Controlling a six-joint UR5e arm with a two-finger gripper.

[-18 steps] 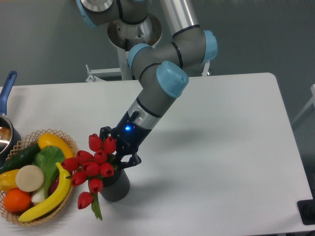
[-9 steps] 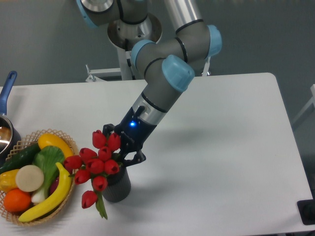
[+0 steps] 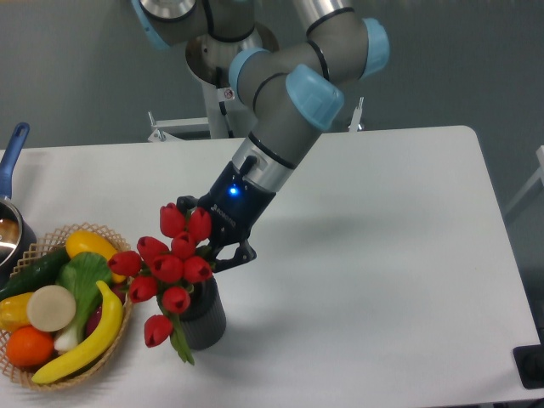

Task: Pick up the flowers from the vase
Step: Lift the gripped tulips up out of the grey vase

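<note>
Claw (image 3: 206, 249) clamping onto flowers (image 3: 170, 270) at stem bundle, just above vase (image 3: 204, 317); my fingers (image 3: 235, 254) pinching from both sides; red buds fanning out left of claw, one drooping low beside vase wall; stems reaching into vase mouth; vase standing upright on white surface (image 3: 382, 255), near wicker basket (image 3: 119, 246) holding banana (image 3: 93, 340) and vegetables.

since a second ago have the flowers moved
Yes. The flowers have risen and shifted slightly right, away from the basket, carried by the gripper; the vase stays put.
</note>
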